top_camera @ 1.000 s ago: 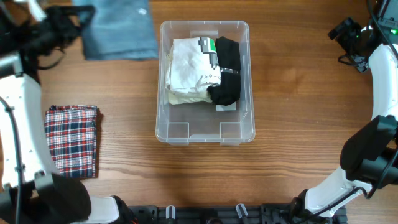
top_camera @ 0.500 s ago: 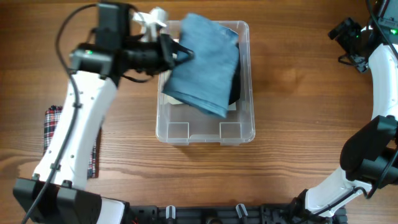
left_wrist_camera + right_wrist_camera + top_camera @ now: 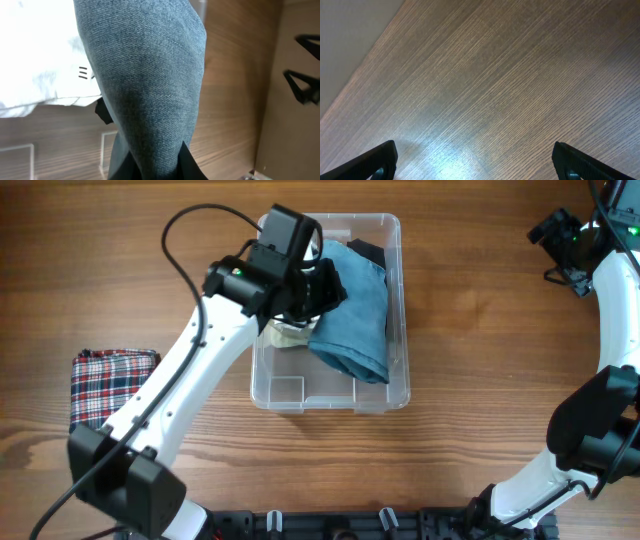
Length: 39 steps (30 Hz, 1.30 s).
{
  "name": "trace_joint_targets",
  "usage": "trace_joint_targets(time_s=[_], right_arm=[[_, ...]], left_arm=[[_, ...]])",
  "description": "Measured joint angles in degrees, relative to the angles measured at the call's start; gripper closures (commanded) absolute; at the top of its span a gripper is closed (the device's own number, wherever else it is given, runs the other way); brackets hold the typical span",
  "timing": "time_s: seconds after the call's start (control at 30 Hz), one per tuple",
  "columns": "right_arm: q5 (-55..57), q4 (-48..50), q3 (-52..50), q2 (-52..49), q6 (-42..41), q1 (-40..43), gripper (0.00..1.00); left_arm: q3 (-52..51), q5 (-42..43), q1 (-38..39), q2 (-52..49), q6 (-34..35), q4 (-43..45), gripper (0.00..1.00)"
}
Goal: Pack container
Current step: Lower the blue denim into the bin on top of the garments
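- While the left gripper (image 3: 328, 290) hangs over the container (image 3: 330, 403), its fingers (image 3: 190, 167) sit closed on a fold of the blue denim cloth (image 3: 356, 315), which drapes down into the tub's right half.
- The container is a clear tub standing mid-tabletop, closer to the far edge than to the near one, with its long sides running far to near.
- Inside it, a white garment (image 3: 284, 333) lies along the left wall and a black garment (image 3: 370, 248) shows at the far right corner, partly under the denim.
- The tub's near end is bare floor with two moulded notches (image 3: 288, 387), so the only open room inside is there.
- The denim's right edge lies close against the right wall, and the left arm crosses over the left rim.
- A plaid cloth (image 3: 113, 395) lies folded near the left edge of the tabletop, well apart from the tub.
- Bare wood stretches from the tub's right wall to the right edge, and a wide clear strip runs along the near edge.
- The right gripper (image 3: 475, 160) is up at the far right corner, fingers spread wide with nothing between them, only wood grain below.
- On the white garment, the left wrist view shows a small dark printed mark (image 3: 85, 74) of short bars; it is too partial to read.
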<state>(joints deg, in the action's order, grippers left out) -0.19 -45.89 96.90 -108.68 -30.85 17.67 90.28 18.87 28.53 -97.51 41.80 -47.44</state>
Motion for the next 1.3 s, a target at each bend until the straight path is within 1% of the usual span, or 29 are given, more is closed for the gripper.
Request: trace_joint_targets(time_s=[0.1, 0.27, 0.53, 0.73, 0.97, 1.1, 1.3], right_arm=[[0.0, 0.0, 0.0, 0.0, -0.02, 0.0, 0.0], [0.0, 0.0, 0.0, 0.0, -0.02, 0.0, 0.0], [0.0, 0.0, 0.0, 0.0, -0.02, 0.0, 0.0], [0.0, 0.0, 0.0, 0.02, 0.0, 0.0, 0.0], [0.0, 0.0, 0.0, 0.0, -0.02, 0.0, 0.0], [0.0, 0.0, 0.0, 0.0, -0.02, 0.0, 0.0], [0.0, 0.0, 0.0, 0.0, -0.02, 0.0, 0.0]], left_arm=[[-0.02, -1.7, 1.01, -2.99, 4.39, 0.57, 0.94], [0.0, -3.89, 3.17, -3.85, 8.63, 0.72, 0.9], [0.0, -6.71, 7.13, -3.85, 10.01, -0.79, 0.91], [0.02, -7.17, 7.41, -3.85, 9.31, -3.65, 0.91], [0.11, -10.1, 7.8, -3.85, 7.91, -8.09, 0.91], [0.11, -10.78, 7.85, -3.85, 5.99, -9.14, 0.9], [0.11, -11.58, 7.85, -3.87, 0.11, -9.38, 0.92]])
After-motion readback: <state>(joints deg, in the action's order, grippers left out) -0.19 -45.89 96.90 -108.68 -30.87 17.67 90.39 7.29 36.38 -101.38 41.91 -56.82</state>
